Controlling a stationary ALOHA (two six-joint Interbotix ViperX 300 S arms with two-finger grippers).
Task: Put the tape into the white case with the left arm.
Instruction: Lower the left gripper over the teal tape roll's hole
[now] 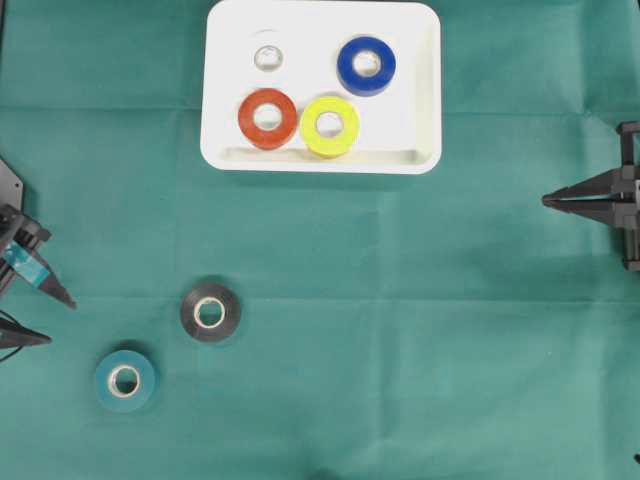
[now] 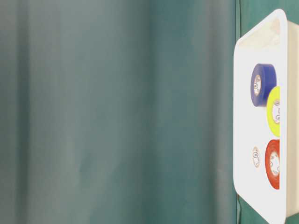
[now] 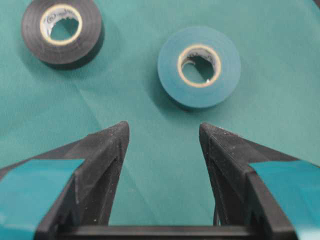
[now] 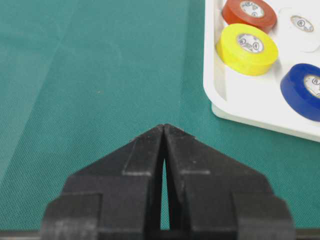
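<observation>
Case: the white case (image 1: 424, 90) lies at the far middle of the tabletop (image 1: 400, 330), which is covered with green cloth.
In the case: four rolls lie flat: a white roll (image 1: 267, 57), a blue roll (image 1: 366, 65), a red roll (image 1: 267, 118) and a yellow roll (image 1: 329, 126); red and yellow sit side by side, about touching.
Still outside: a black roll (image 1: 210, 310) and a teal roll (image 1: 126, 379) lie flat on the cloth near the left front, close together but apart, well away from the case.
Left hand: the left hand (image 1: 38, 318) is at the left edge beside these two rolls, its fingers spread and nothing between them; the wrist view shows bare cloth in the gap, with the teal roll (image 3: 199, 67) just ahead and the black roll (image 3: 62, 31) farther off to the left.
Right hand: the right hand (image 1: 548, 201) is at the right edge, fingertips pressed together, grasping nothing, well away from everything.
Progress: by my judgement four of six rolls are done; two remain.
Next step: probably the teal roll, since it is nearly lined up with the gap; no grasp has begun yet.
</observation>
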